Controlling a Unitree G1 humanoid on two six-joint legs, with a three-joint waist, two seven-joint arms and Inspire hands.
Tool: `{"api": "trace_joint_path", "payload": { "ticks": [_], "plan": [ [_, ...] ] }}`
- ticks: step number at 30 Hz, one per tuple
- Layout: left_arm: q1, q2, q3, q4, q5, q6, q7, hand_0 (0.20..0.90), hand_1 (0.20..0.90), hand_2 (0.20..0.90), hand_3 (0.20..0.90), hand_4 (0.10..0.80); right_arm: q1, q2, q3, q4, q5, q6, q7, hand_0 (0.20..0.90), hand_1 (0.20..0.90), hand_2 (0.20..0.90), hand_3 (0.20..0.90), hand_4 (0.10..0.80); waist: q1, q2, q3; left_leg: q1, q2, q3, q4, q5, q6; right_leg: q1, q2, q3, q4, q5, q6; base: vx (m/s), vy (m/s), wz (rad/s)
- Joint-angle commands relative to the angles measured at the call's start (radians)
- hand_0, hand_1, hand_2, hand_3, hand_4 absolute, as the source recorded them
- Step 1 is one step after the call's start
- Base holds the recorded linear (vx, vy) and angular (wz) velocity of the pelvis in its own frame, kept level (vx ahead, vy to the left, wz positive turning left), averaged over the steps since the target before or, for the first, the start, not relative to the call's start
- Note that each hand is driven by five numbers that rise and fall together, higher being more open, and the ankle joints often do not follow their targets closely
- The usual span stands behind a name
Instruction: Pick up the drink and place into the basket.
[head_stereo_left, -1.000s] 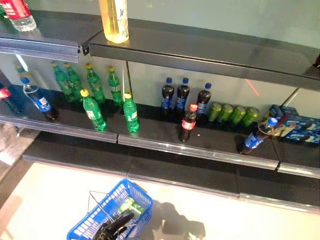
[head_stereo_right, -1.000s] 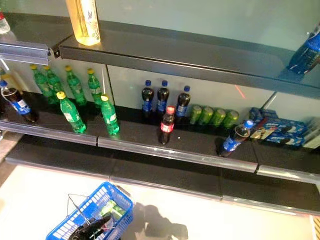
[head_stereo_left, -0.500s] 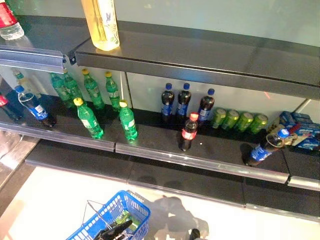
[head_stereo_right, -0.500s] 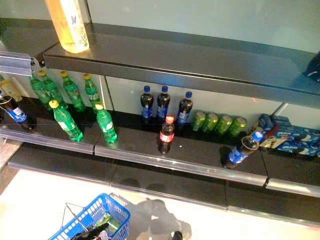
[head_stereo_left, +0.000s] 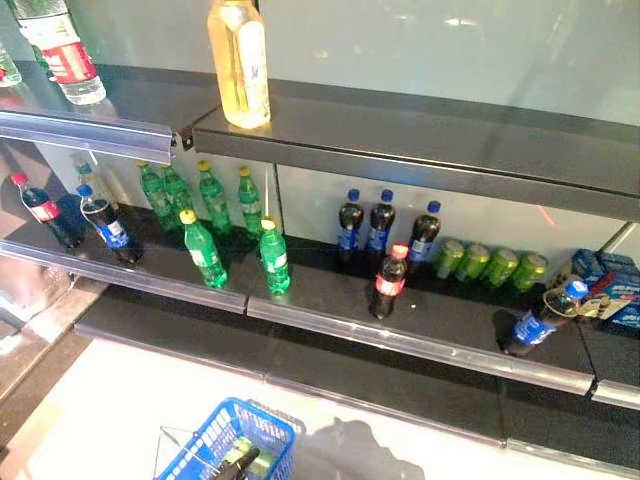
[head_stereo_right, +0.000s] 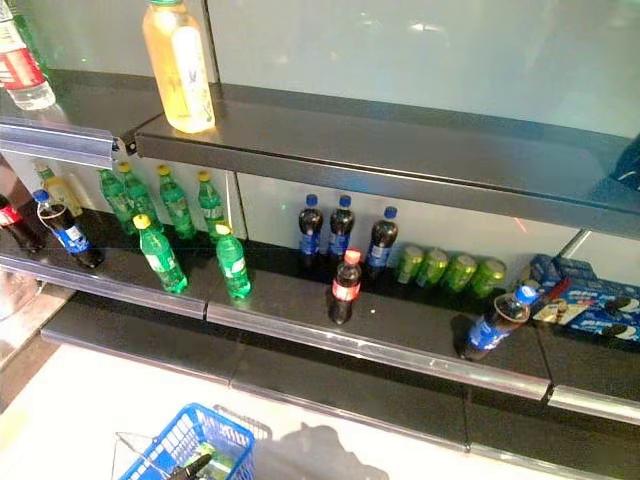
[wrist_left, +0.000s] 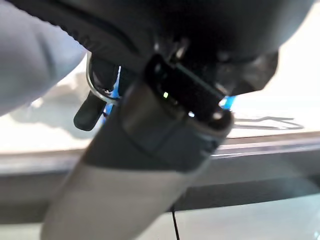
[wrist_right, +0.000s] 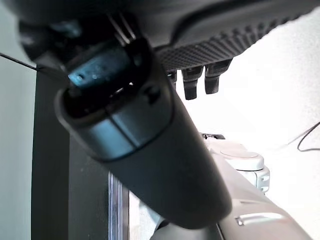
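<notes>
One shift only: cam has tilted up, so basket (head_stereo_left: 200, 445) sits at view's edge w/ left hand (wrist_left: 90, 112) clenched on its handle (wrist_left: 90, 75), right hand (wrist_right: 200, 80) slack & empty, cola (head_stereo_left: 389, 282) untouched on shelf (head_stereo_left: 400, 335), so no pick yet.

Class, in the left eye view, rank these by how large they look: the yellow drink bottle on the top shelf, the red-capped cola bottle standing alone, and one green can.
1. Yellow drink bottle, clearly largest, though it sits nearest the camera.
2. Red-capped cola bottle.
3. Green can, smallest.
</notes>
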Motion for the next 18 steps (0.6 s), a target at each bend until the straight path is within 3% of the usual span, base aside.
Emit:
{"api": "trace_joint_path", "payload": {
  "ticks": [1,18],
  "plan": [
    [-0.118,-0.006,0.028,-0.057,-0.104,0.036,-0.212,0.3,0.3,0.3,0.2,0.1,-0.065,-0.031,-0.031,0.07,-0.03,-0.034,0.023,0.9,0.9,0.9,0.9,0.8,0.024,-0.013,0.017,-0.041,-0.012,0.049,-0.002,0.037,0.051,0.029,-0.027,0.008,0.052,-0.023,0.011,0.031,0.012,0.03],
    [-0.123,0.01,0.031,-0.093,-0.082,-0.015,-0.219,0.3,0.3,0.3,0.2,0.1,-0.047,-0.026,-0.005,0.057,-0.052,-0.022,0.037,0.9,0.9,0.9,0.9,0.8,0.026,-0.015,0.025,-0.038,0.001,0.061,-0.002,0.031,0.045,0.024,-0.032,-0.005,0.034,-0.011,0.023,0.027,-0.001,0.0]
  ]
}}
